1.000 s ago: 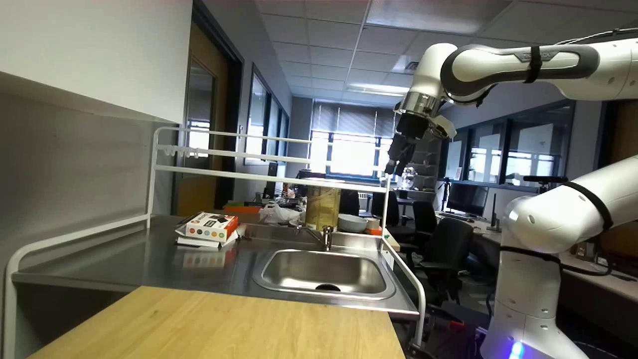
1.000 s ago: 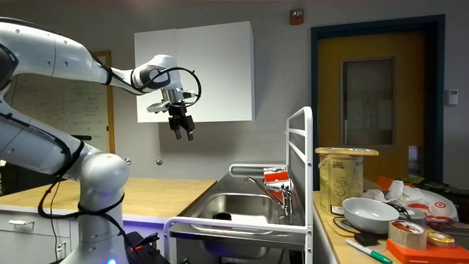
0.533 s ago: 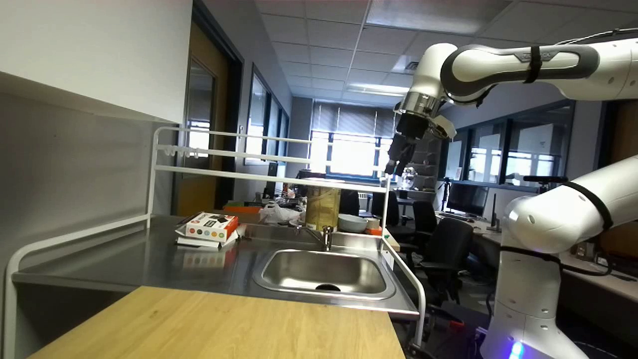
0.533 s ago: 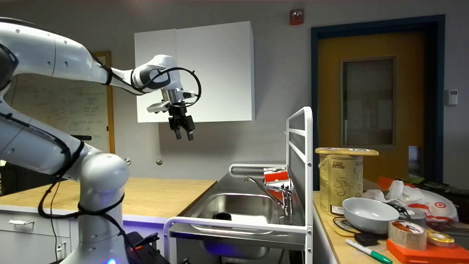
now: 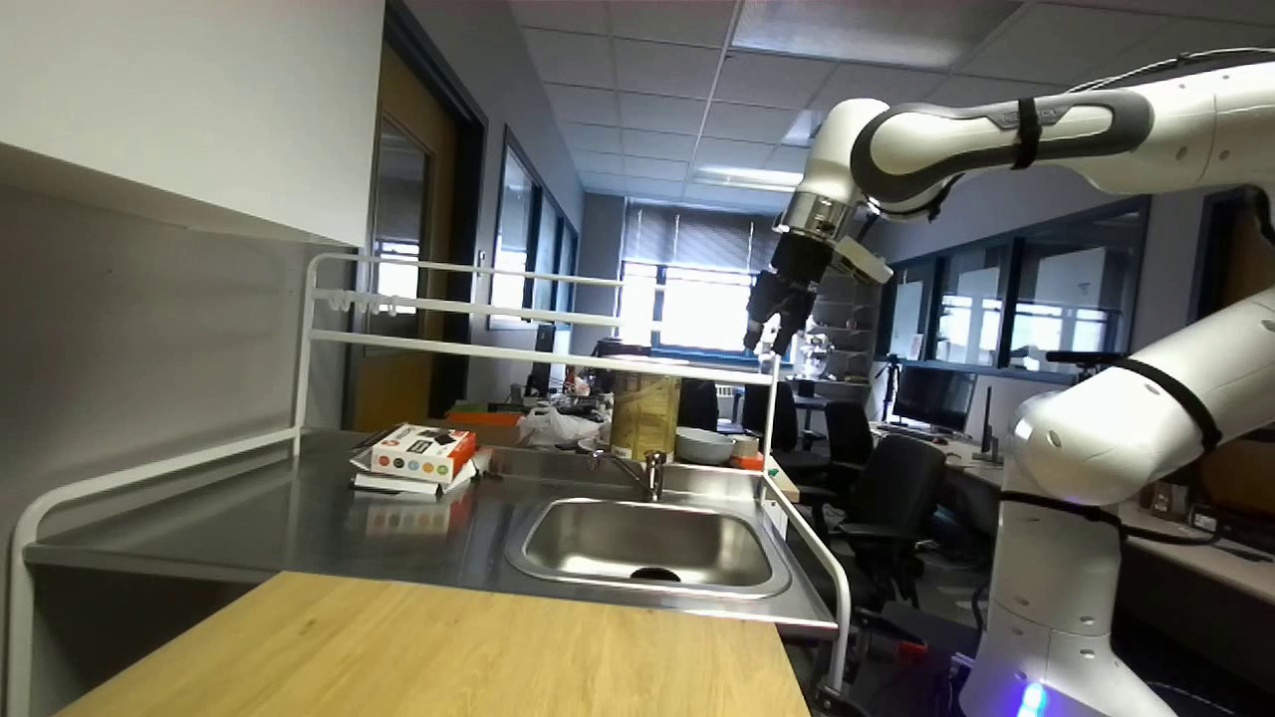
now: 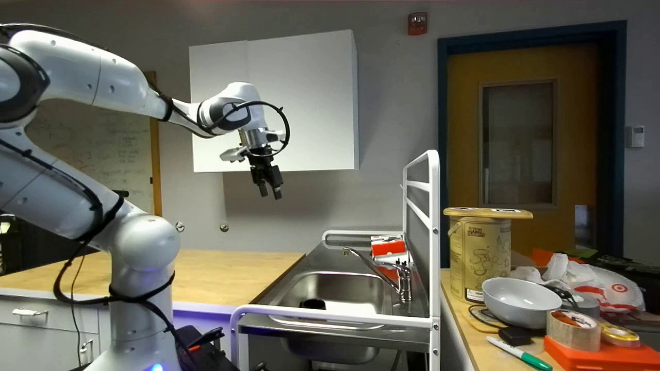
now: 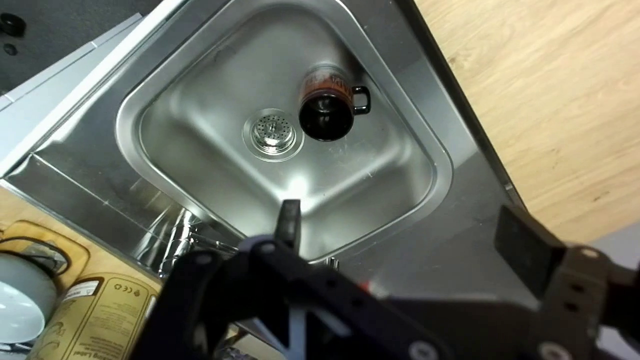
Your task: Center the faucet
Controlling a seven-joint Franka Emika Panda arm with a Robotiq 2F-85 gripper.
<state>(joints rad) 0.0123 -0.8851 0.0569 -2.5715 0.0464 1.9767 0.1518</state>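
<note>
The faucet [image 5: 652, 476] is a slim metal tap behind the sink basin [image 5: 647, 543]. It also shows in an exterior view [image 6: 405, 283]. Its spout [image 6: 371, 267] is swung to the side, toward the box end of the counter. In the wrist view the faucet's base [image 7: 181, 235] shows, the spout is mostly hidden behind a finger, and the tip shows near the basin's rim. My gripper [image 5: 766, 344] is open and empty, high above the sink, pointing down. It also shows in an exterior view [image 6: 271, 192]. In the wrist view [image 7: 400, 220] its fingers stand wide apart.
A dark mug [image 7: 327, 107] stands in the sink near the drain. A white rack [image 6: 420, 196] rises behind the faucet. A red and white box [image 5: 423, 453] lies on the steel counter. A yellow canister [image 6: 479, 257] and a bowl [image 6: 521, 301] stand behind the rack. A white cabinet [image 6: 299, 103] hangs on the wall.
My arm has moved: the gripper is shifted left in one exterior view, right and slightly lower in the other. It stays open. The faucet has not moved.
</note>
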